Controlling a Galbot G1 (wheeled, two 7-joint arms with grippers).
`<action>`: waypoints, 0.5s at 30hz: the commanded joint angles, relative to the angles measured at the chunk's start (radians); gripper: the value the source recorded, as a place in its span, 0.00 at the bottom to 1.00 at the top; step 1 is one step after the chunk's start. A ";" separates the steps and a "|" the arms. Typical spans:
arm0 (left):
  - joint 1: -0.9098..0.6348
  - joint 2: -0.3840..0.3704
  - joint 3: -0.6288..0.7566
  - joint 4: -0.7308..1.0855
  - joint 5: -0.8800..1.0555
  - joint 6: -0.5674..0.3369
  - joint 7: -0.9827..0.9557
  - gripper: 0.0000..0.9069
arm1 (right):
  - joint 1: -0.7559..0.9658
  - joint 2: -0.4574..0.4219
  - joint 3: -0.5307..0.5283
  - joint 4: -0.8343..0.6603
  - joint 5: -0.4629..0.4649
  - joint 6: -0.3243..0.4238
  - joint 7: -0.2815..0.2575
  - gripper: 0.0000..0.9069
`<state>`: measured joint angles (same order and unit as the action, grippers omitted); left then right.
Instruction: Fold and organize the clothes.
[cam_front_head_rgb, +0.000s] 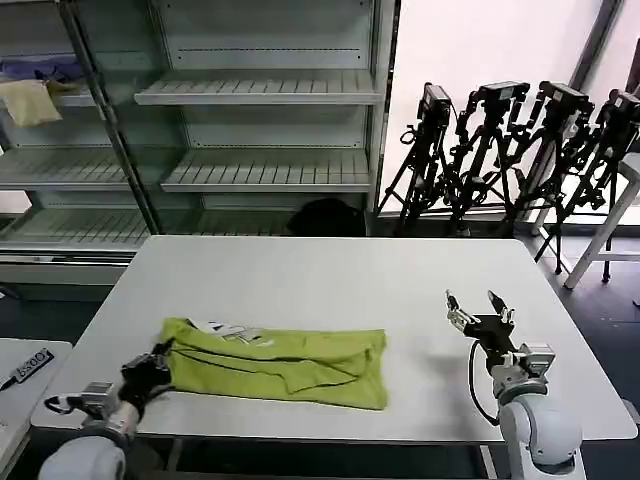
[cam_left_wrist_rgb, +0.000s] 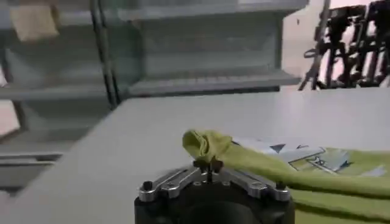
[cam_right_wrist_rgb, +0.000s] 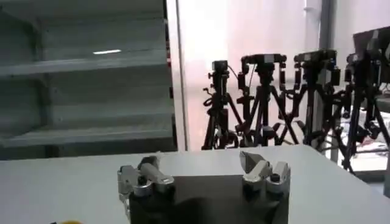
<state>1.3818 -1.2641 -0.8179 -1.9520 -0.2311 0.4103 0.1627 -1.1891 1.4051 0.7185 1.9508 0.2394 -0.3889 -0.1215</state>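
left gripper (cam_front_head_rgb: 150, 372) nearest, near table (cam_front_head_rgb: 330, 270) edge, fingers pinched together on t-shirt (cam_front_head_rgb: 280, 364) left end. shirt lies as folded strip, front centre. soft, light, limp cotton: take hold at corners. right gripper (cam_front_head_rgb: 480, 310) hovers well apart, fingers spread, empty.

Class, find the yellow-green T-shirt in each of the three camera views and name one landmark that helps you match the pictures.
Head view: T-shirt lies folded on the white table's near left part, by the left gripper.
Left wrist view: T-shirt lies just beyond the left gripper, its corner pinched in the jaws.
Right wrist view: no T-shirt identifiable.
Shared landmark: the grey shelving.
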 joint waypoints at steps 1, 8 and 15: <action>-0.033 0.169 -0.276 0.075 0.132 -0.098 0.132 0.00 | 0.004 -0.002 0.000 -0.016 0.002 0.000 0.002 1.00; -0.047 0.217 -0.305 0.011 0.146 -0.088 0.166 0.00 | 0.000 -0.004 0.007 -0.020 0.002 0.000 0.002 1.00; 0.038 0.093 -0.043 -0.239 0.206 -0.053 0.170 0.00 | -0.006 0.008 0.006 -0.021 -0.002 0.001 0.002 1.00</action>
<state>1.3604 -1.1245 -1.0211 -1.9651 -0.1145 0.3529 0.2939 -1.1953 1.4095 0.7245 1.9319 0.2376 -0.3885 -0.1196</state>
